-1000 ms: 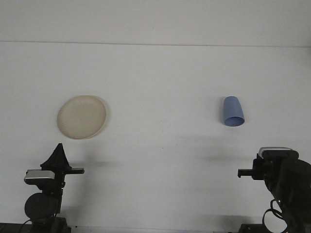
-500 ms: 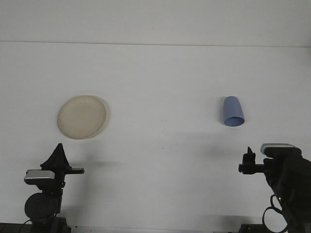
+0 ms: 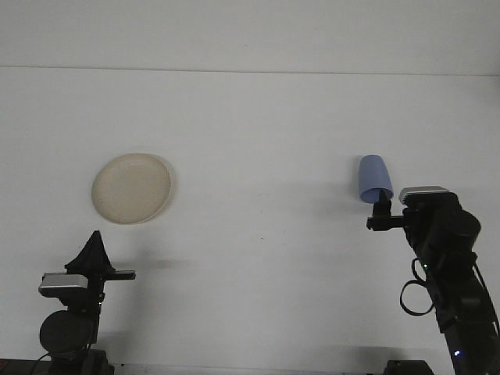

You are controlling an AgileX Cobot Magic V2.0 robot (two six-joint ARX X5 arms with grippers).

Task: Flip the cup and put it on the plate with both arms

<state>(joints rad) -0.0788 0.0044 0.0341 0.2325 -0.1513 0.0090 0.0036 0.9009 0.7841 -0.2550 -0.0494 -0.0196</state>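
On the right half of the table, blue cup [image 3: 374,179] lies on its side, wider open end facing the camera and slightly right, closed end pointing away. Right gripper [image 3: 381,205] sits just at the cup's near rim, tips overlapping the mouth edge in this view; can't tell whether they touch it or whether a tip is inside. Finger opening not readable from this angle, so can't tell how wide it is or if it has any hold on the cup. My read: the arm lines up on the rim because the mouth is the nearest graspable edge on a lying cup

Plate [image 3: 131,187] is well apart on the left, flat, nothing on it. Left gripper [image 3: 94,248] is parked low, near the plate's front edge but clear of it, tapering to a closed point, holding nothing. Probably waits there since the plate side is its reach zone for the handover or placement

Judgement: early approach stage, cup not lifted or flipped yet
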